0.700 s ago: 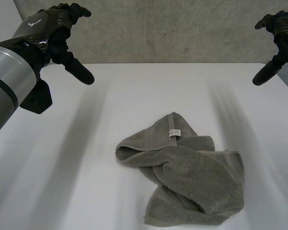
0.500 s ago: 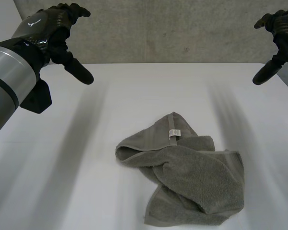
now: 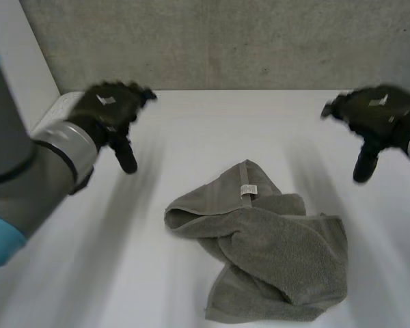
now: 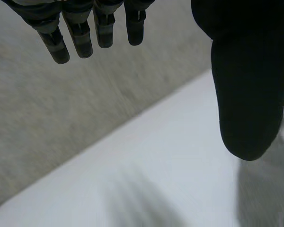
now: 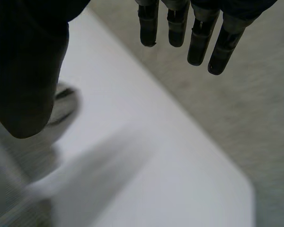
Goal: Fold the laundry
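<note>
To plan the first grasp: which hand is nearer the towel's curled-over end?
Left. The left hand is beyond the curled-over end, to its left; the right hand is past the towel's opposite side, much farther off.

Some towel corners clear of own folds

The left arm (image 3: 44, 167) reaches in from the left of the head view and ends in the left robot hand (image 3: 108, 109), held palm down with its thumb pointing downward. In the left wrist view its fingers (image 4: 80, 40) hang straight, well apart from the thumb (image 4: 246, 94). The right robot hand (image 3: 376, 113) mirrors this pose on the right side. Its own fingers (image 5: 199, 38) are likewise straight and its thumb (image 5: 26, 80) is set apart.
</note>
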Robot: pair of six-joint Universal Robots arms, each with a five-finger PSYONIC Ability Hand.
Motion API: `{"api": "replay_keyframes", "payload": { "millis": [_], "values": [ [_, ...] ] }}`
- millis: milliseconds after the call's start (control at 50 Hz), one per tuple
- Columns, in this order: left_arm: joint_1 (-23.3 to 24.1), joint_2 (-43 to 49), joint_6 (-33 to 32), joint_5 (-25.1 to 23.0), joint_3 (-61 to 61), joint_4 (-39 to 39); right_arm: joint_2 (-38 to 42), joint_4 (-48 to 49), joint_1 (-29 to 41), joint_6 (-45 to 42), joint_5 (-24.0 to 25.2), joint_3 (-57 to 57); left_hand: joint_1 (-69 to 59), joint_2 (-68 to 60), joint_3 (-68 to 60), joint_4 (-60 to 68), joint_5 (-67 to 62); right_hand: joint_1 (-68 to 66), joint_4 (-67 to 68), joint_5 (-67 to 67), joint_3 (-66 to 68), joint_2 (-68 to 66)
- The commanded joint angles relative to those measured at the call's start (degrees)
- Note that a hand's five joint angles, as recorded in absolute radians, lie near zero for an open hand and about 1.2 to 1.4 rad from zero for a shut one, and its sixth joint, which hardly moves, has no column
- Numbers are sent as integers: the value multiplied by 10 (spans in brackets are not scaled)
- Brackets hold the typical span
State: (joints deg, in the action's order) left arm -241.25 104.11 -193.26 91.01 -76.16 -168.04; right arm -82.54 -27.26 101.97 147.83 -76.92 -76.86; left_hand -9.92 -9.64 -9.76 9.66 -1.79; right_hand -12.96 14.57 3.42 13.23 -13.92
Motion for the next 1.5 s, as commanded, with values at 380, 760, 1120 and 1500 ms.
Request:
{"api": "replay_keyframes", "payload": {
  "millis": [380,760,1120,1500],
  "values": [
    [7,116,-205,-133,-180,-159,144,133,-9,135,96,-157,-30,-33,-31,32,-11,-86,70,81,83,-76],
    [9,188,-201,-131,-182,-293,164,174,-4,176,95,-167,-387,-389,-388,389,-368,-474,458,469,471,-464],
    [22,198,-201,-130,-152,-313,166,174,15,164,102,-132,-701,-704,-702,703,-682,-670,654,666,668,-661],
    [3,-9,138,166,81,-310,-21,485,45,205,57,21,-701,-704,-702,703,-682,-670,654,666,668,-661]
  ]
}}
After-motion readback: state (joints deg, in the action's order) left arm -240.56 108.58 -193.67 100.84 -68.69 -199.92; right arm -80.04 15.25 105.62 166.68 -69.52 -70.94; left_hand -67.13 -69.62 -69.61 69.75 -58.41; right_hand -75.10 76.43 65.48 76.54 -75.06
